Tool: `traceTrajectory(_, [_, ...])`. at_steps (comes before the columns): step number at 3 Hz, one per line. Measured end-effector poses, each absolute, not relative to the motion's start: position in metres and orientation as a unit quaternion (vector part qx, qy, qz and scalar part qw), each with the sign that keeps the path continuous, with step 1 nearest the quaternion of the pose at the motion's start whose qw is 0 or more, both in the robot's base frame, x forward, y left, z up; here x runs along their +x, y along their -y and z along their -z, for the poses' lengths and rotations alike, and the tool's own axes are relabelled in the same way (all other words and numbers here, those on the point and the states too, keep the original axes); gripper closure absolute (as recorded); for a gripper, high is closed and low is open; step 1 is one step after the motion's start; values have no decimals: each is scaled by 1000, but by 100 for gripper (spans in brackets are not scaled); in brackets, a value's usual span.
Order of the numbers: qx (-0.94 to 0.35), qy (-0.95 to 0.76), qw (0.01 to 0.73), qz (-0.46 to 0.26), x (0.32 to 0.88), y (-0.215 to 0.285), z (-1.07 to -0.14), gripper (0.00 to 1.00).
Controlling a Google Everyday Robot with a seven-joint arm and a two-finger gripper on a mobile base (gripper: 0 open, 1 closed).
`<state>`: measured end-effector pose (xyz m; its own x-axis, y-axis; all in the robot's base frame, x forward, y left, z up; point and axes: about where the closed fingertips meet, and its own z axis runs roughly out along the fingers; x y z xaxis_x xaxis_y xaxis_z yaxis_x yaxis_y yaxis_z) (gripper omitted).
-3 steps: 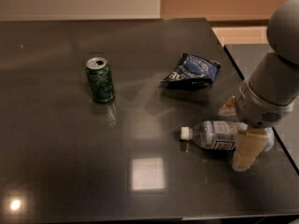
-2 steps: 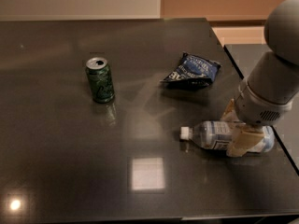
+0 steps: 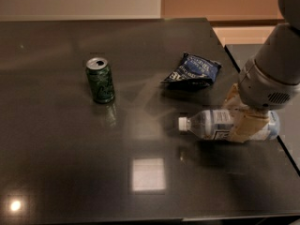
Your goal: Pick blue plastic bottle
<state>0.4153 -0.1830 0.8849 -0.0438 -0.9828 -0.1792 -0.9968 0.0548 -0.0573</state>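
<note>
The blue plastic bottle [image 3: 208,122] is on its side just above the dark table [image 3: 70,168], right of centre, with its white cap pointing left. My gripper [image 3: 234,123] comes down from the grey arm at the right and straddles the bottle's labelled middle. One tan finger [image 3: 244,125] is in front of the bottle and the other is behind it, closed against its sides. The bottle has been lifted off the table, and its right end shows past the gripper.
A green drink can [image 3: 100,80] stands upright at the left of centre. A dark blue snack bag [image 3: 192,71] lies behind the bottle. The table's right edge runs close to the bottle, with a second dark surface [image 3: 241,50] beyond the gap.
The front finger has moved up from the table in front of the bottle to lie against the bottle's side. The bottle has risen off the table; the can and bag have not moved.
</note>
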Motion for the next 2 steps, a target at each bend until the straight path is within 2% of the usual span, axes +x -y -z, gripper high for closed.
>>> traceTrajectory(1, [-701, -703, 120, -29, 435, 159, -952, 100])
traceTrajectory(2, [-701, -703, 121, -28, 436, 159, -952, 100])
